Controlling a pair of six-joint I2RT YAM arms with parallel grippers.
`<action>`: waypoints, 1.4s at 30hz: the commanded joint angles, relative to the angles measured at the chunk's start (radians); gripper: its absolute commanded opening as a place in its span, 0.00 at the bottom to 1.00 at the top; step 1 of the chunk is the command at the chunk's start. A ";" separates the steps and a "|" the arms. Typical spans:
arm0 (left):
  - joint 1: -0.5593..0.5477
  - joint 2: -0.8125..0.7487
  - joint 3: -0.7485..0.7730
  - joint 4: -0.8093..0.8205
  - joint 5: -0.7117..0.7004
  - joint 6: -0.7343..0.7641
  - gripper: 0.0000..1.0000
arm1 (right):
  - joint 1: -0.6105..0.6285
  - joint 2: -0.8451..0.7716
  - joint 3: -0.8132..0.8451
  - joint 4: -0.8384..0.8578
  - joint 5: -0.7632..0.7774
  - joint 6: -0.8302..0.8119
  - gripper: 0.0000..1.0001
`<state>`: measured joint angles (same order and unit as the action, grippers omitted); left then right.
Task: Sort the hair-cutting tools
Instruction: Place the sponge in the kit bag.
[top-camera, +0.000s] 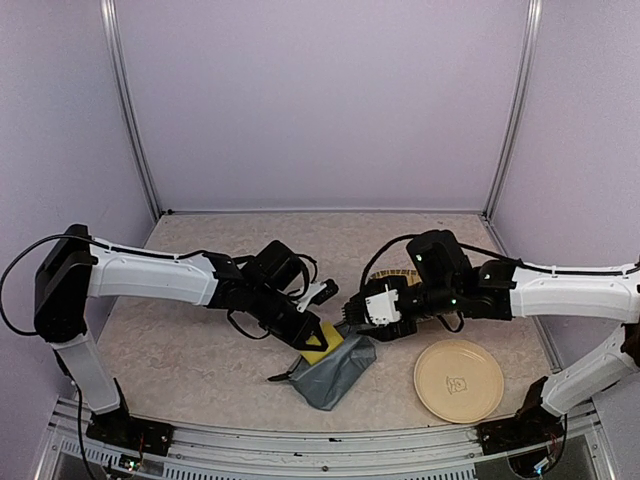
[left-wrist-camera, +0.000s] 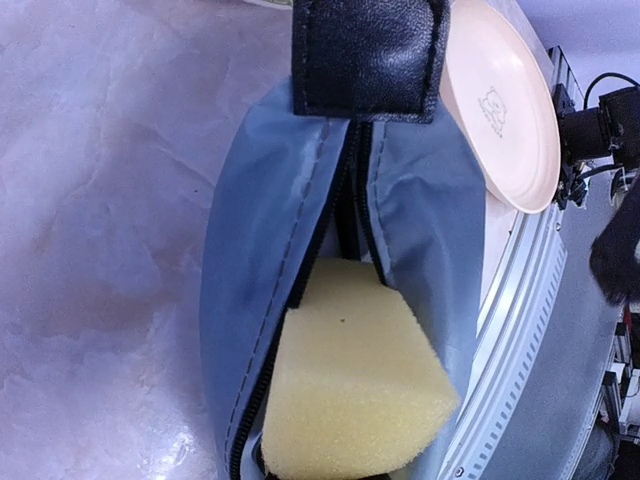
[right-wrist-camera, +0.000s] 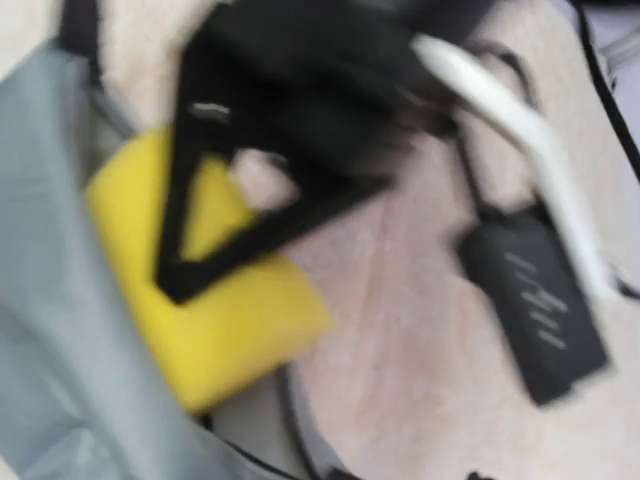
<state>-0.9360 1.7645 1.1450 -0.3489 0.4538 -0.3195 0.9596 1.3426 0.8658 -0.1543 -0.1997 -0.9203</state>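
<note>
The grey-blue zip pouch (top-camera: 340, 372) lies unzipped at the table's front centre. A yellow sponge (top-camera: 318, 347) sticks out of its mouth. My left gripper (top-camera: 310, 335) is shut on the sponge's upper end. In the left wrist view the sponge (left-wrist-camera: 350, 380) sits between the parted zip edges of the pouch (left-wrist-camera: 260, 200). The blurred right wrist view shows black fingers (right-wrist-camera: 260, 225) across the sponge (right-wrist-camera: 230, 320), beside the pouch (right-wrist-camera: 50, 300). My right gripper (top-camera: 350, 318) hovers just right of the pouch mouth; its jaws are parted. The hair-cutting tools are out of view.
A cream plate (top-camera: 458, 380) lies at the front right, near the table's metal rail (left-wrist-camera: 530, 330). A woven yellowish item (top-camera: 395, 274) peeks from behind the right arm. A blurred dark block (right-wrist-camera: 535, 310) lies beyond the sponge; I cannot tell what it is.
</note>
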 joint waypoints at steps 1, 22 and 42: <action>-0.062 0.005 0.043 0.004 -0.060 -0.035 0.09 | -0.140 0.007 0.080 -0.161 -0.307 0.173 0.61; -0.149 -0.188 0.028 -0.057 -0.432 -0.122 0.66 | -0.329 0.156 0.278 -0.345 -0.601 0.248 0.61; -0.059 -0.215 -0.279 0.154 -0.110 -0.266 0.57 | -0.185 0.492 0.633 -0.702 -0.572 0.109 0.61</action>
<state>-1.0046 1.5127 0.8852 -0.2680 0.2825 -0.5800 0.7330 1.7939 1.4559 -0.7361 -0.7521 -0.7712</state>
